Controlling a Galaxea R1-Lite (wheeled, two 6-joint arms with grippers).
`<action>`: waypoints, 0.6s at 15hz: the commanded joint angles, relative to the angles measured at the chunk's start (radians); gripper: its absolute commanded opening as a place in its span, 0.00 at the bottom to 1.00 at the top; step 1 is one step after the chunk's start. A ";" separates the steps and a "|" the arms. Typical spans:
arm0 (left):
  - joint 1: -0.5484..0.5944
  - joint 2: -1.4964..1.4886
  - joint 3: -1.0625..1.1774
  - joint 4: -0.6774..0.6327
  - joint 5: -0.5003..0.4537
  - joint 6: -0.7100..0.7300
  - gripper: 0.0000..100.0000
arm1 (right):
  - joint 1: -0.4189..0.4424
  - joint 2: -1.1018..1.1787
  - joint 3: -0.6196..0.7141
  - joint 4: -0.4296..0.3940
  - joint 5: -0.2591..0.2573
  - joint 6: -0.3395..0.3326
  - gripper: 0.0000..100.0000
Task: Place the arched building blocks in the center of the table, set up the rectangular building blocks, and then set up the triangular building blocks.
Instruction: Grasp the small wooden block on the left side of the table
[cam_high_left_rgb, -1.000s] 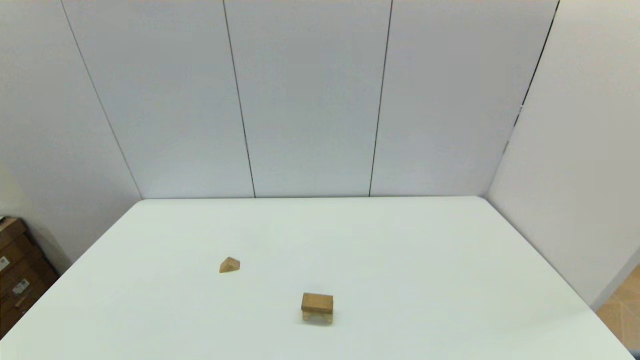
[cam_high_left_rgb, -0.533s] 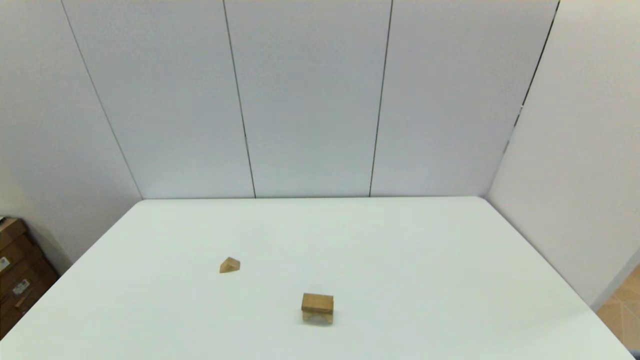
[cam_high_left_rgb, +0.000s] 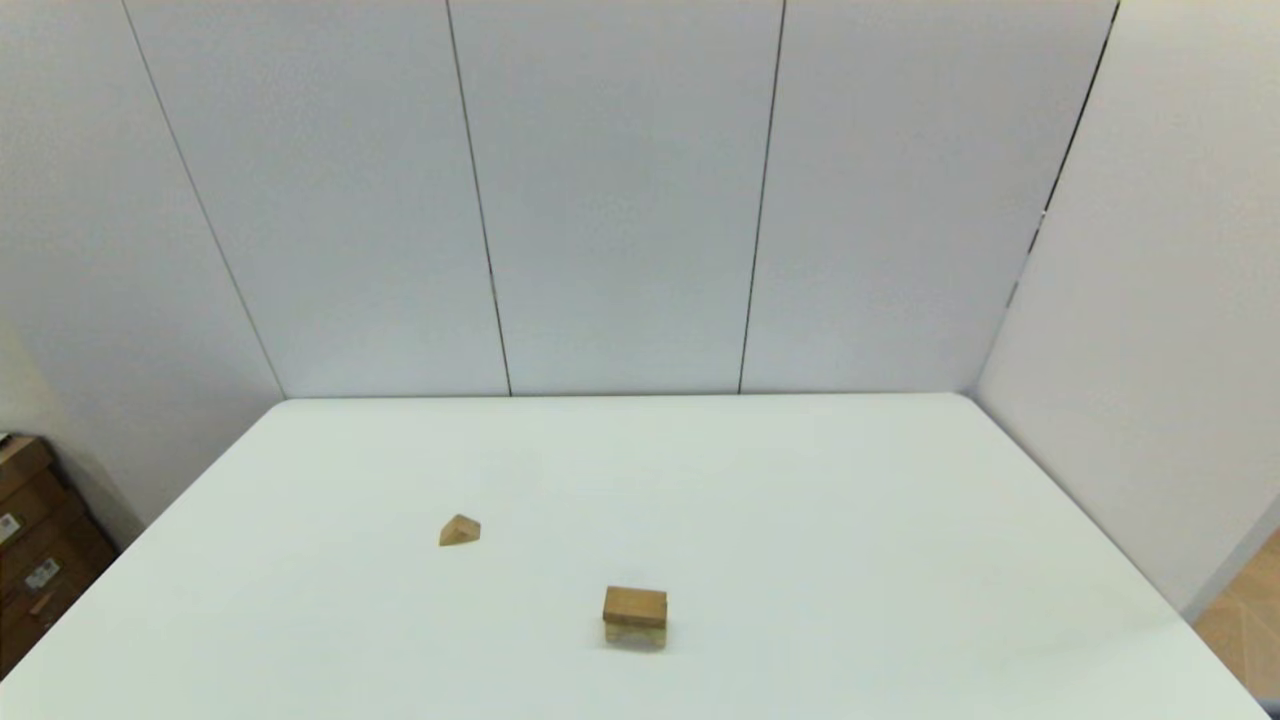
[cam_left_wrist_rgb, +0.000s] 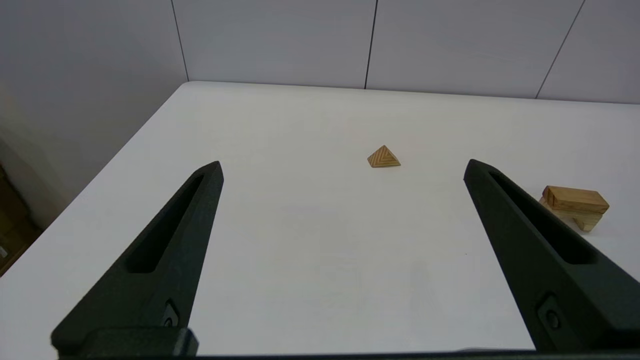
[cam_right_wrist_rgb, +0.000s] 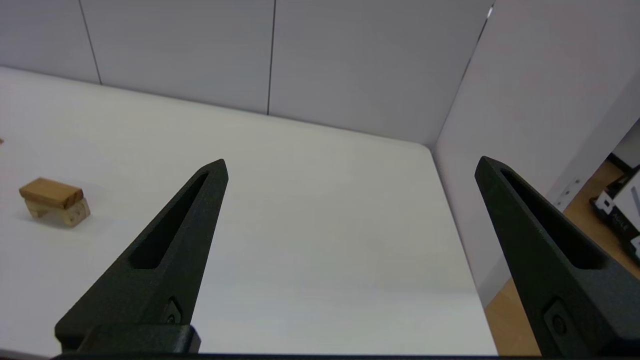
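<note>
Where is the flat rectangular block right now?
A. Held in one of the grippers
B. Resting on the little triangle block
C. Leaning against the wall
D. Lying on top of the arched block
D: the rectangular block lies flat across the arched block, whose legs stand on the table.

Three wooden blocks on white table (cam_high_left_rgb: 900, 520).
Orange-tan rectangular block (cam_high_left_rgb: 635, 604) lying flat atop light-tan arched block (cam_high_left_rgb: 634, 633), legs down, near front centre; small triangular block (cam_high_left_rgb: 459, 530) alone, well apart, farther back on the left.
</note>
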 joint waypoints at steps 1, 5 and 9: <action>0.001 0.001 0.000 0.000 0.000 0.000 1.00 | -0.146 -0.001 0.004 0.026 0.071 -0.002 1.00; 0.001 0.001 0.000 0.000 0.002 -0.001 1.00 | -0.156 -0.018 0.039 0.031 0.148 -0.008 1.00; 0.001 0.001 0.000 0.000 0.000 -0.001 1.00 | -0.149 -0.024 0.068 0.023 0.145 -0.002 1.00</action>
